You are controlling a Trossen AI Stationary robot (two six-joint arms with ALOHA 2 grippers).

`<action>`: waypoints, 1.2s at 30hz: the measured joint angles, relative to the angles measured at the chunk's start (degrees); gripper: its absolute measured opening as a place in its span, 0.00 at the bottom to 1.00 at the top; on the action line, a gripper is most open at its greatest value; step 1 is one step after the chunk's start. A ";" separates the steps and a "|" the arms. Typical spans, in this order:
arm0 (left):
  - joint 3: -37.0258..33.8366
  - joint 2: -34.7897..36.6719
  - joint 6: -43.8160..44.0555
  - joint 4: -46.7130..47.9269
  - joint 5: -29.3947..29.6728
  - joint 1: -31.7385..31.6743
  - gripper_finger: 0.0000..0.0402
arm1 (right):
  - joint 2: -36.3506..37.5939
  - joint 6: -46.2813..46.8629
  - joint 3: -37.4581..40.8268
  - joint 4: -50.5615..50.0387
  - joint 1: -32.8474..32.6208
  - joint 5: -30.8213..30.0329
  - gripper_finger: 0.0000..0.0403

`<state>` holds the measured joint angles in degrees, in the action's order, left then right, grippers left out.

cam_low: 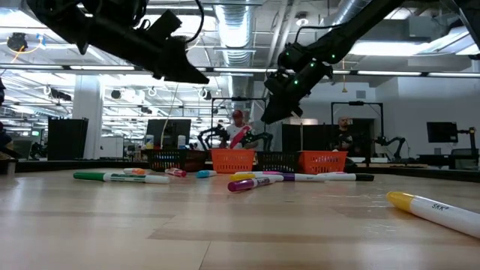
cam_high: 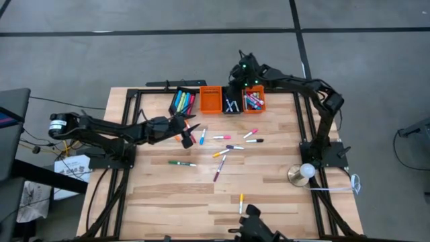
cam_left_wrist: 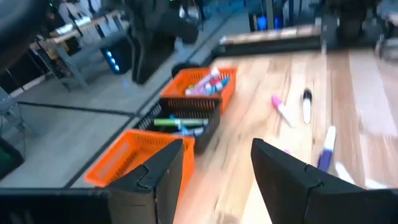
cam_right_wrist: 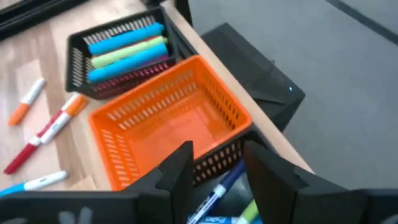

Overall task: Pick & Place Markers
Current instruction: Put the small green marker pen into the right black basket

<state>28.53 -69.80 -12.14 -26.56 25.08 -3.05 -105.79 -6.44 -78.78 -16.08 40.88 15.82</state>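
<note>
Left pincer agape, orange bins, scattered markers

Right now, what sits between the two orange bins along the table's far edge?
A black bin holding a few markers sits between the empty orange bin and the other orange bin; the high view shows it.

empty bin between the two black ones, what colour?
Orange; the empty bin shows best in the right wrist view.
</note>
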 joint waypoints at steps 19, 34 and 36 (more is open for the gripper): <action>4.52 9.79 9.61 37.86 -8.89 9.34 0.46 | 21.18 1.89 17.73 20.01 -6.01 0.62 0.33; -2.73 9.77 26.16 45.80 -19.01 10.62 0.46 | 31.99 3.43 43.20 49.97 -11.99 0.51 0.33; -3.62 9.74 26.29 45.50 -19.46 10.33 0.46 | 32.05 3.45 43.01 50.10 -12.11 0.50 0.33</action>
<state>24.92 -60.05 14.15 18.94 5.62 7.28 -73.74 -2.99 -35.77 34.02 28.77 16.32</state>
